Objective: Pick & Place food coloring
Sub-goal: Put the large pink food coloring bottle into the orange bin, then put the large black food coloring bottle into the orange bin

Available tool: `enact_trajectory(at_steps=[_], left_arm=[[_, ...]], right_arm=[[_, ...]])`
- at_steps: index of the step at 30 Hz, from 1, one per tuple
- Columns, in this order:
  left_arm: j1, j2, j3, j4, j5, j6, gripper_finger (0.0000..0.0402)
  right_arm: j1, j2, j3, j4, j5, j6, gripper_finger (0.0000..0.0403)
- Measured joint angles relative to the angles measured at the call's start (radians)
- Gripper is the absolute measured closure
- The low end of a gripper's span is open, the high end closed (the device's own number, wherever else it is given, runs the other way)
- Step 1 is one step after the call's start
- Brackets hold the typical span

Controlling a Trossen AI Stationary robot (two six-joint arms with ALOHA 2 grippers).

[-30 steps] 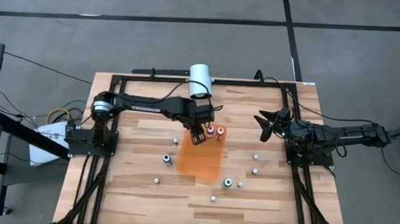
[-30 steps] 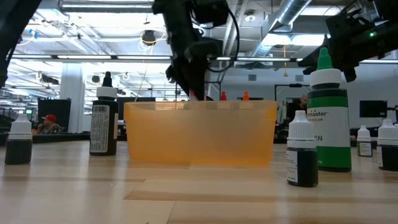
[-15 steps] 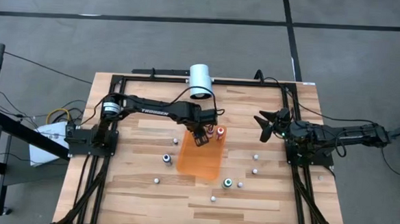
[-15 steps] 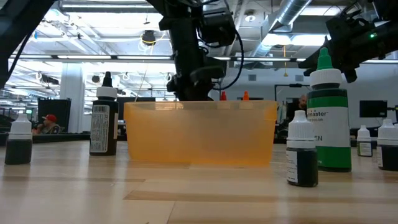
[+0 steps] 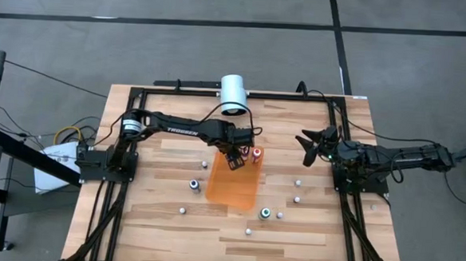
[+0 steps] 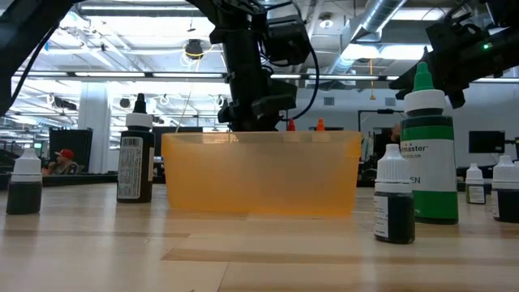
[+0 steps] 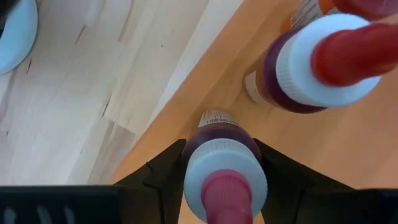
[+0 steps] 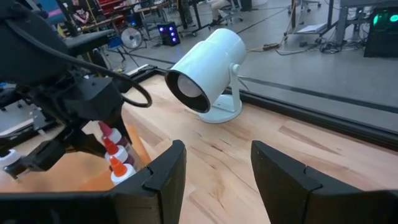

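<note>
Low view, nearest first: small dark bottle with white cap [image 6: 395, 195] and the big green bottle [image 6: 427, 154] behind it stand on the light wood-plank bench [image 6: 259, 251], right of the orange bin [image 6: 261, 173]. Black bottle [image 6: 135, 160] and another small white-capped bottle [image 6: 24, 182] stand left of the bin; 2 more white-capped ones [image 6: 491, 185] at far right.

Left pincer [image 5: 233, 158] is down inside the bin's far end, pressed onto a purple bottle with a pink tip [image 7: 225, 168]; that bottle is upright, its base low in the bin. 2 red/orange-tipped bottles [image 5: 251, 153] already stand in the bin just beside it, 1 of them close in the left wrist view [image 7: 317, 65].

Loose white-capped bottles [image 5: 297, 191] are scattered over the bench around the bin, with a teal-topped 1 [image 5: 265, 213] near its front corner.

Right pincer [image 5: 310, 144] hovers spread, holding nothing, at the bench's right side, well apart from the bin.

White cylindrical lamp-like unit [image 5: 234, 95] sits at the bench's far edge. Beyond: grey floor, open workshop with exposed ceiling ducts, desks and a seated person [image 6: 58, 161] far left.
</note>
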Motion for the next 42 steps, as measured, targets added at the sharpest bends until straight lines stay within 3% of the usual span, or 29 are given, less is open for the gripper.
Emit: enact_trajectory(at_steps=[8, 23, 34, 42], left_arm=[[0.000, 0.000, 0.000, 0.000, 0.008, 0.008, 0.0244], [0.003, -0.001, 0.017, -0.028, 0.009, 0.000, 0.0180], [0.004, -0.001, 0.234, -0.227, 0.006, -0.008, 0.0182], [0.003, -0.003, 0.446, -0.479, -0.070, -0.028, 0.0182]], right_arm=[[0.000, 0.000, 0.000, 0.005, -0.007, 0.000, 0.0234], [0.000, 0.000, 0.000, 0.005, -0.008, 0.000, 0.0234], [0.000, 0.000, 0.000, -0.015, -0.008, 0.000, 0.0233], [0.000, 0.000, 0.000, -0.018, -0.008, 0.000, 0.0232]])
